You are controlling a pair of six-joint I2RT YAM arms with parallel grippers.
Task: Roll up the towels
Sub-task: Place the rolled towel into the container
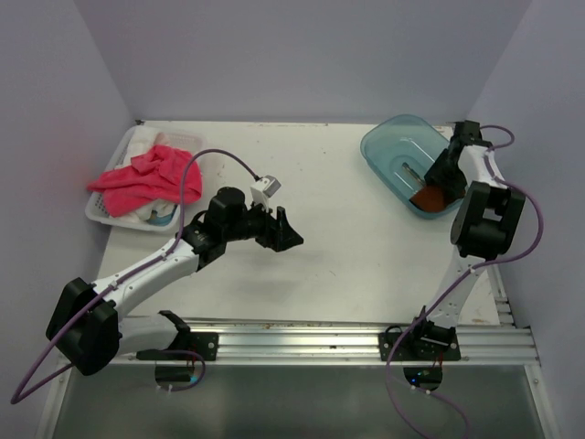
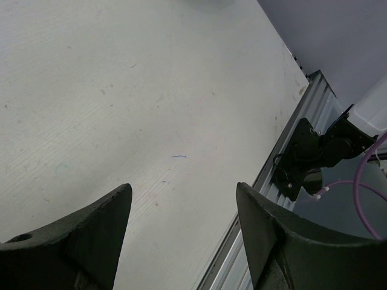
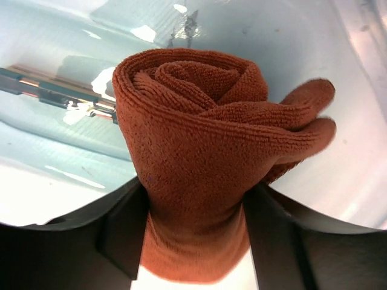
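Note:
My right gripper is open around the rolled rust-brown towel inside the clear blue tub at the back right; the towel shows as an orange patch in the top view. The roll's spiral end faces the right wrist camera, between both fingers. The pink-red towel lies crumpled and unrolled across the white basket at the back left. My left gripper is open and empty above the bare table, mid-left; its fingers stand wide apart.
White cloths with pale blue trim lie in the basket under the pink towel. An aluminium rail runs along the near table edge. The right arm's base shows in the left wrist view. Purple walls enclose the table.

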